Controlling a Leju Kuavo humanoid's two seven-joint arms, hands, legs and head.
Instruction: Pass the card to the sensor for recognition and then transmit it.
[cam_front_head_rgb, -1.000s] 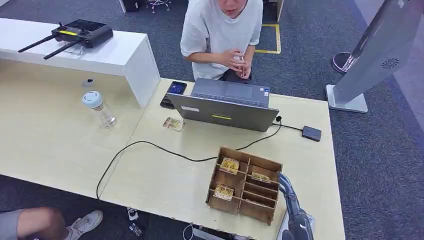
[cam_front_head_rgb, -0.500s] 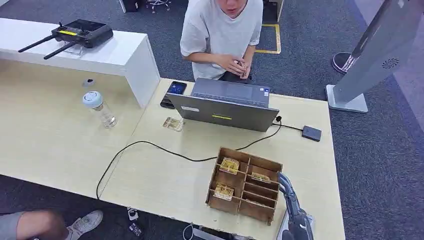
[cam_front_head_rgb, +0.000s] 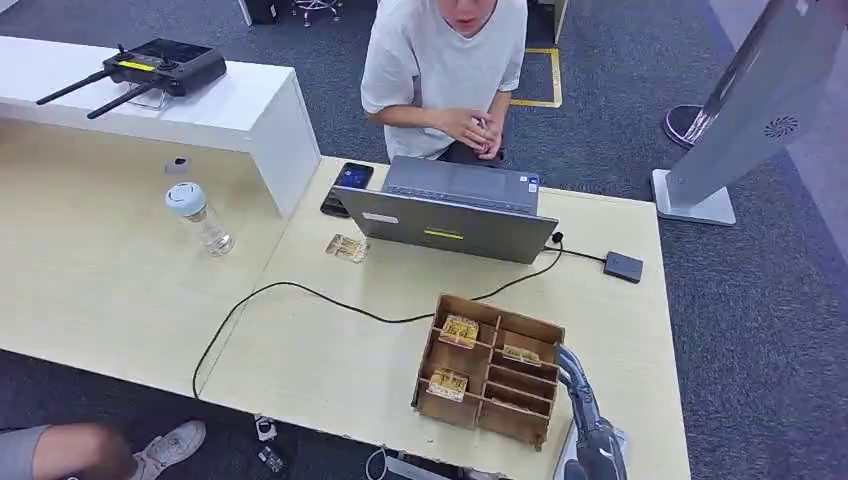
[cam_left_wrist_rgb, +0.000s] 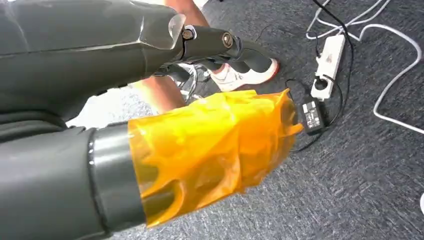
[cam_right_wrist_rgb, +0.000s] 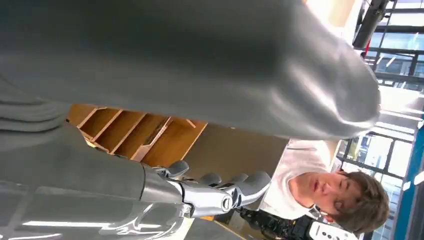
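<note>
A wooden compartment box (cam_front_head_rgb: 482, 414) stands at the table's front right, with yellow-printed cards (cam_front_head_rgb: 460, 329) lying in three of its compartments. Another card (cam_front_head_rgb: 347, 247) lies flat on the table, left of the laptop. The small black sensor (cam_front_head_rgb: 622, 266) sits at the right, joined to the laptop by a cable. My right hand (cam_front_head_rgb: 570, 368) is at the box's right wall and holds nothing. In the right wrist view its fingers (cam_right_wrist_rgb: 220, 192) are loosely curled in front of the box (cam_right_wrist_rgb: 140, 135). My left hand (cam_left_wrist_rgb: 200, 140), its thumb wrapped in orange tape, hangs empty over the floor.
A grey laptop (cam_front_head_rgb: 450, 215) stands open in the table's middle, with a person (cam_front_head_rgb: 445, 60) seated behind it. A phone (cam_front_head_rgb: 349, 180) lies left of the laptop. A black cable (cam_front_head_rgb: 300, 290) crosses the table. A bottle (cam_front_head_rgb: 200, 217) stands on the lower desk at the left.
The person's hands have barely moved and stay together. My right hand stays at the box's right wall.
</note>
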